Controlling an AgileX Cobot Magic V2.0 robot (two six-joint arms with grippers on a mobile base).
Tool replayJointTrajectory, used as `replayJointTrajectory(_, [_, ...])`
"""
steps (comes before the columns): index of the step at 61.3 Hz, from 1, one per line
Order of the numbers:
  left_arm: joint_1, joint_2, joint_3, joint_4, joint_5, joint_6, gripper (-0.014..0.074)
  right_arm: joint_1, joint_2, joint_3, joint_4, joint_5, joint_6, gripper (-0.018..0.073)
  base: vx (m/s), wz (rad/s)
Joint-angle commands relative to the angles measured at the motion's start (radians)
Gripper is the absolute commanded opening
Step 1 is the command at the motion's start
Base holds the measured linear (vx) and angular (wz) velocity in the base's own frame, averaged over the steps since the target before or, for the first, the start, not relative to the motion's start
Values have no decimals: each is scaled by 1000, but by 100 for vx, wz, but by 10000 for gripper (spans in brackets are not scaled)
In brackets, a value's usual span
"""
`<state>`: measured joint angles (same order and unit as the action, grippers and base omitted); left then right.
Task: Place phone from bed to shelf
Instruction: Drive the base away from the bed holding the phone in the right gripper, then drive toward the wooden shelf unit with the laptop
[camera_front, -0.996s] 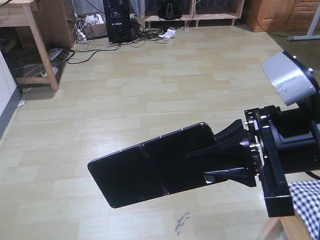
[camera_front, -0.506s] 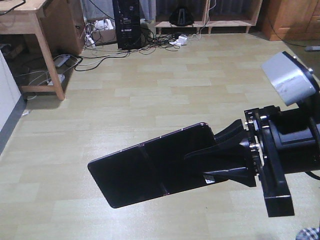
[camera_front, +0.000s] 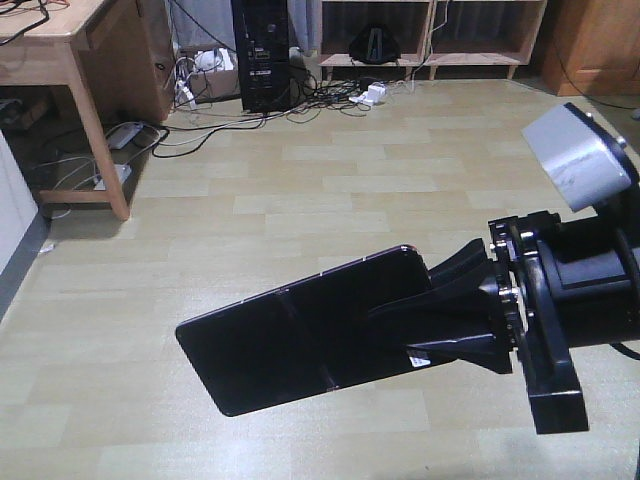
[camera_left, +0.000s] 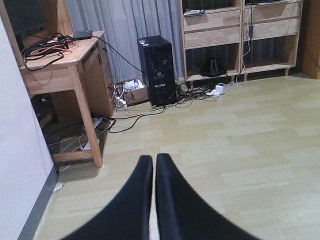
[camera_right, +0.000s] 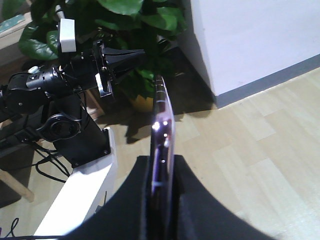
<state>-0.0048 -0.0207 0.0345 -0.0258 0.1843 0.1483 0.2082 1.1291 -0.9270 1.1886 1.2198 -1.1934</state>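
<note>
Flat glossy black phone (camera_front: 290, 340) with a mid-seam hangs over the pale plank floor (camera_front: 350, 170). Right gripper (camera_front: 410, 320) fingers are clamped on its flat faces at one short end, the rest cantilevers out. Judging it stiff, light, slick, fragile: hold faces, not seam or thin edges. Left gripper (camera_left: 153, 161) fingers together, empty. Pale wooden shelving unit (camera_left: 212, 37) well apart.

Nothing legible anywhere. White sticker (camera_front: 415, 358) on the phone (camera_front: 300, 340) too small to read; pale label (camera_left: 143, 42) atop the black computer tower (camera_left: 157, 72) equally blurred.
</note>
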Motion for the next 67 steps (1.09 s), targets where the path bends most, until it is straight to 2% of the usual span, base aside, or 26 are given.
replayJointTrajectory(1, [-7, -4, -23, -9, -73, -6, 1, -1, -21, -29, 85, 66, -11, -2, 28, -3])
replayJointTrajectory(67, [-7, -4, -23, -9, -73, -6, 1, -1, -21, -29, 85, 67, -11, -2, 27, -6])
